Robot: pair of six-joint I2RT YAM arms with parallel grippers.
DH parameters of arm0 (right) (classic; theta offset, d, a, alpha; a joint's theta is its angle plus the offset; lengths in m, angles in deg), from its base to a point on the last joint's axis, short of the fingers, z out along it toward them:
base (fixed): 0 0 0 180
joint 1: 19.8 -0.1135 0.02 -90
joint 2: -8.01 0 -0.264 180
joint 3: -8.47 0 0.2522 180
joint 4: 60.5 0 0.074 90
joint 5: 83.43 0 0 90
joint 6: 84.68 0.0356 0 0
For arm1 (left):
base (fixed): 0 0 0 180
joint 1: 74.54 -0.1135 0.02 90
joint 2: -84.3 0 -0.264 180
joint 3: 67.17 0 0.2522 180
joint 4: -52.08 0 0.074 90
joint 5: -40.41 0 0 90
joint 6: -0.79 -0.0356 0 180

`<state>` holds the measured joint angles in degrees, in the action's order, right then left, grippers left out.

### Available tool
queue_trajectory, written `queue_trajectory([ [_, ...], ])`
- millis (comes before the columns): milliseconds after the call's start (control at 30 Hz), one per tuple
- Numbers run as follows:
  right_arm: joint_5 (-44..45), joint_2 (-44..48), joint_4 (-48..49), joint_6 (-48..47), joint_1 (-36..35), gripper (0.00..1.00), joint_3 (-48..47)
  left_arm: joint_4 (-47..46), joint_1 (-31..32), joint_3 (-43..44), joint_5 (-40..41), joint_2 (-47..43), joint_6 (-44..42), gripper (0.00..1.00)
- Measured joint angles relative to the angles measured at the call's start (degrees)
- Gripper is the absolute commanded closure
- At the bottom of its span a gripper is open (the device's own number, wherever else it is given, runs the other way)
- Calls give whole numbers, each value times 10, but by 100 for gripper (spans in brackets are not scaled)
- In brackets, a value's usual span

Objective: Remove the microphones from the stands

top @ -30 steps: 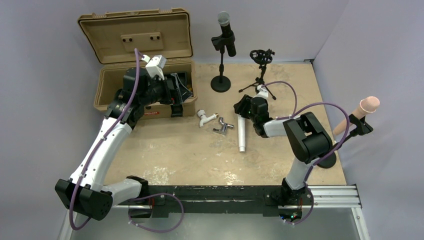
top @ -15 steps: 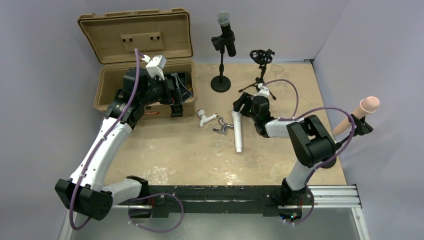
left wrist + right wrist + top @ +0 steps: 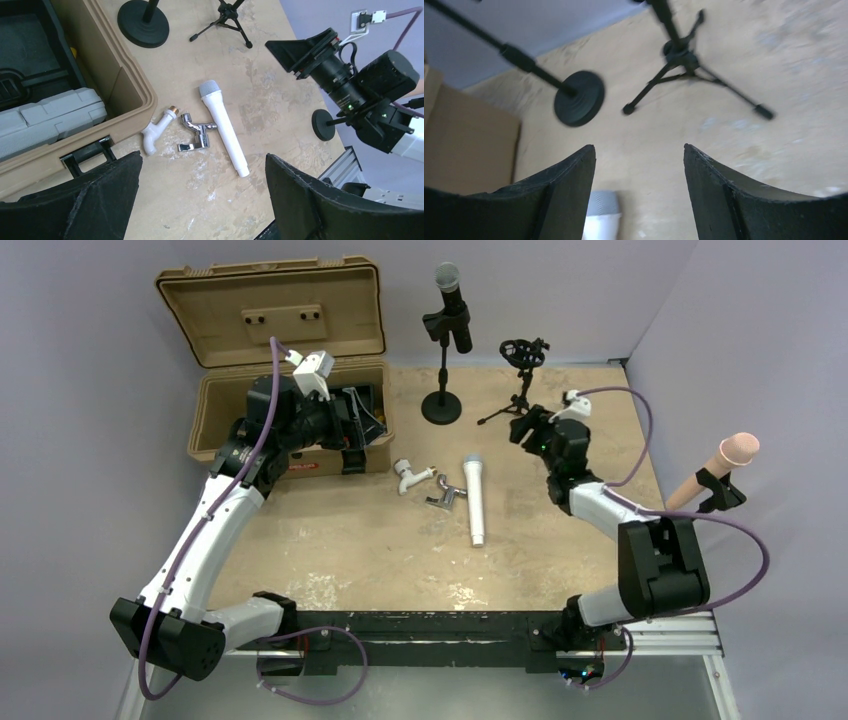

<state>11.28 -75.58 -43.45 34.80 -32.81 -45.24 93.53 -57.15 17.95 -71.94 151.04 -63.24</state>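
The white microphone point(image 3: 475, 498) lies flat on the worktop point(image 3: 380, 540), apart from the small tripod stand point(image 3: 519, 400), whose mount sits empty (so the removal looks done). The right gripper point(image 3: 638, 147) hovers nearby, jaws parted and empty. The left gripper point(image 3: 202, 157) jaws stand wide, holding nothing.

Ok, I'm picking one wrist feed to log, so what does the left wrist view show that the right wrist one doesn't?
Only left wrist: the white plastic tap, the chrome metal tap, and the whole body of the white cylindrical microphone. Only right wrist: the higher part of the upright column of the small black tripod stand. Both: the round black stand base, the tripod's legs, the microphone's mesh head.
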Motion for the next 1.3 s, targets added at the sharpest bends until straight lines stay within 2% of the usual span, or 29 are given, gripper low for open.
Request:
queue_trajectory([
  [167,-20,-2,-37,-33,71,39,-30,0,0,0,-2,0,4,10],
  [300,-60,-33,-52,-37,85,43,-69,0,0,0,-2,0,4,10],
  [533,-151,-128,-55,-4,104,43,-170,0,4,0,-6,0,5,10],
  [800,-178,-181,-58,9,105,42,-231,0,7,0,-10,0,6,10],
  [967,-185,-145,-58,10,105,40,-202,0,7,0,-15,0,10,10],
  [1167,-207,-26,-86,-3,104,40,-127,-2,8,0,-20,0,17,10],
  [1300,-209,41,-120,-14,104,46,-121,-3,8,0,-23,1,20,10],
])
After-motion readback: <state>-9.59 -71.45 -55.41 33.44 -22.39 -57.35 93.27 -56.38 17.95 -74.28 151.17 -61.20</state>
